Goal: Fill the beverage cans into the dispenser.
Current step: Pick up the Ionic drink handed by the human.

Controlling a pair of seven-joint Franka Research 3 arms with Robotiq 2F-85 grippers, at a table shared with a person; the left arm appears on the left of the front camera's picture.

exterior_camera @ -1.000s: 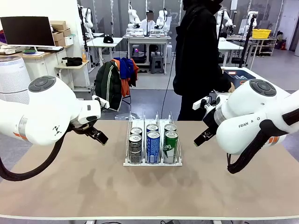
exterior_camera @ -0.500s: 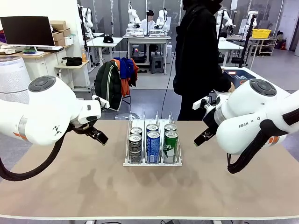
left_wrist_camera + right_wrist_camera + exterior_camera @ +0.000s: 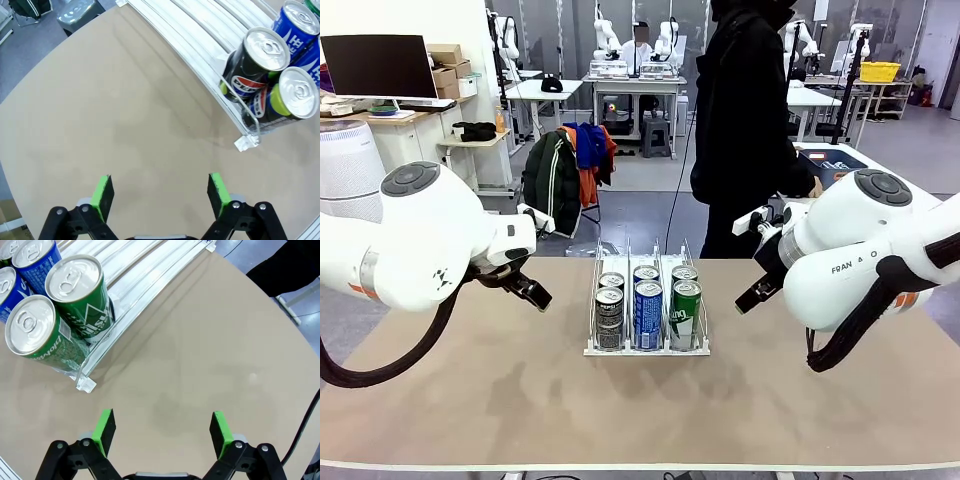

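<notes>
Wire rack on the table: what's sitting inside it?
Two per lane: slim black-grey aluminium cans, blue cans, green cans. The lane floors beneath them are covered.

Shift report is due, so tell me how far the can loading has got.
Done: six cans stand in the dispenser, two per lane: black-grey cans on the robot's left, blue cans in the middle, green cans on the right. In hand: nothing; the left pincer and right pincer hang open over bare table. Left: the lanes' far halves have room, so more could probably go in.
</notes>
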